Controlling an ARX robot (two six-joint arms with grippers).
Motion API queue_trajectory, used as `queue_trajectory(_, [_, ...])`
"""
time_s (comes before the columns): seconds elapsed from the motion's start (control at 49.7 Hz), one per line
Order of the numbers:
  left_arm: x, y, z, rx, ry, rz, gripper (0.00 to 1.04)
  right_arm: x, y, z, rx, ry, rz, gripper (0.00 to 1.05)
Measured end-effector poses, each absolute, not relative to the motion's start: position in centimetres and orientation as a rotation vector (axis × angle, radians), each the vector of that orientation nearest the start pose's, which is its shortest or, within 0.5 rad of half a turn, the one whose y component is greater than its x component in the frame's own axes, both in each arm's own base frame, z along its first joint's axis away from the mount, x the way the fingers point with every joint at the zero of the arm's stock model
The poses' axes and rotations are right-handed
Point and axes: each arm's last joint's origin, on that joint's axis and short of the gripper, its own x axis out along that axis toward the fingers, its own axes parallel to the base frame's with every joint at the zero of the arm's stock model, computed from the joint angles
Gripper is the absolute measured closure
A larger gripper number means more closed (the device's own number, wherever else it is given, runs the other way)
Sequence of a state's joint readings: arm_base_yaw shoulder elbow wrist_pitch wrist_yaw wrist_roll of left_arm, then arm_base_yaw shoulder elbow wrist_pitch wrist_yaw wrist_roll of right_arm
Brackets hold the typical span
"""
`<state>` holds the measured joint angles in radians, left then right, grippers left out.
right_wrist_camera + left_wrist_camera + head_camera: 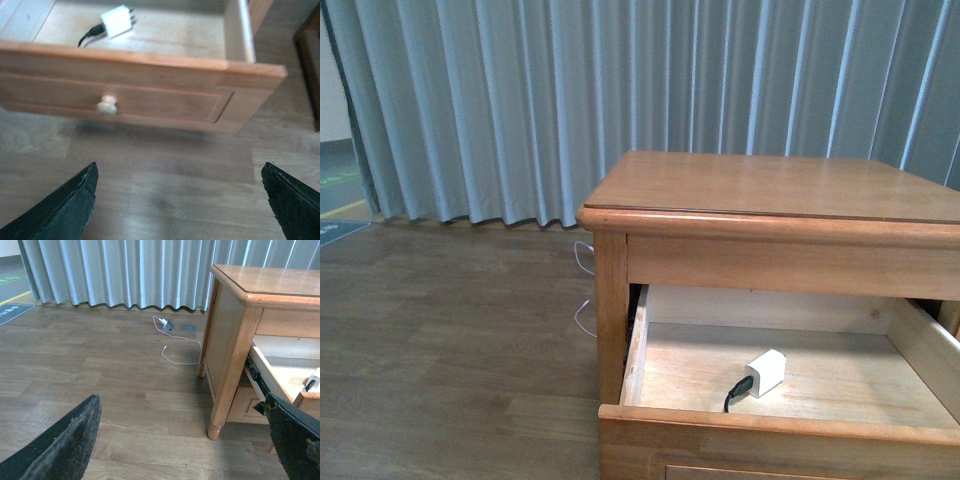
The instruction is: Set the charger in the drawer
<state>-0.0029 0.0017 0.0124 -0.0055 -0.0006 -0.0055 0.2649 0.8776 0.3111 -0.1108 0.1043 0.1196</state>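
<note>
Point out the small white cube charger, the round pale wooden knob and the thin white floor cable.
Small white cube charger point(767, 372): front view, top face.
Round pale wooden knob point(107, 104): right wrist view, rounded front.
Thin white floor cable point(182, 363): left wrist view, lower loop.

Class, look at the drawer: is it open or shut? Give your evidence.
Open. The drawer is pulled out, its floor exposed with the charger lying inside.

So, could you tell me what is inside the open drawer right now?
The white charger lies on the pale floor of the drawer, with its black cable attached. Nothing else shows inside. The drawer's front board hides the cable's far end and the nearest strip of floor.
</note>
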Motion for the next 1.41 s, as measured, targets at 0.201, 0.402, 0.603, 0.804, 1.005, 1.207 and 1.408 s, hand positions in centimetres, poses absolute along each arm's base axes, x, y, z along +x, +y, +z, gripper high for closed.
queue_trajectory(0.201, [9.7, 0.0, 16.7, -0.006, -0.005, -0.002, 0.06, 19.4, 6.0, 15.6, 0.022, 0.724, 0.134, 0.08])
queue_trajectory(0.402, [9.7, 0.0, 16.7, -0.006, -0.005, -0.003, 0.06, 23.4, 7.1, 13.6, 0.048, 0.775, 0.087, 0.08])
queue_trajectory(0.603, [9.7, 0.0, 16.7, -0.006, -0.005, -0.002, 0.06, 26.4, 7.1, 12.2, 0.051, 0.752, 0.001, 0.08])
queue_trajectory(0.804, [9.7, 0.0, 16.7, -0.006, -0.005, -0.002, 0.06, 28.6, 7.1, 12.0, 0.053, 0.700, -0.046, 0.08])
queue_trajectory(1.005, [9.7, 0.0, 16.7, -0.006, -0.005, -0.002, 0.06, 31.5, 7.2, 11.9, 0.057, 0.642, -0.084, 0.08])
queue_trajectory(1.207, [9.7, 0.0, 16.7, -0.006, -0.005, -0.003, 0.06, 34.7, 7.4, 11.3, 0.081, 0.602, -0.135, 0.08])
queue_trajectory(1.408, [9.7, 0.0, 16.7, -0.006, -0.005, -0.002, 0.06, 37.8, 7.4, 10.3, 0.148, 0.544, -0.202, 0.08])
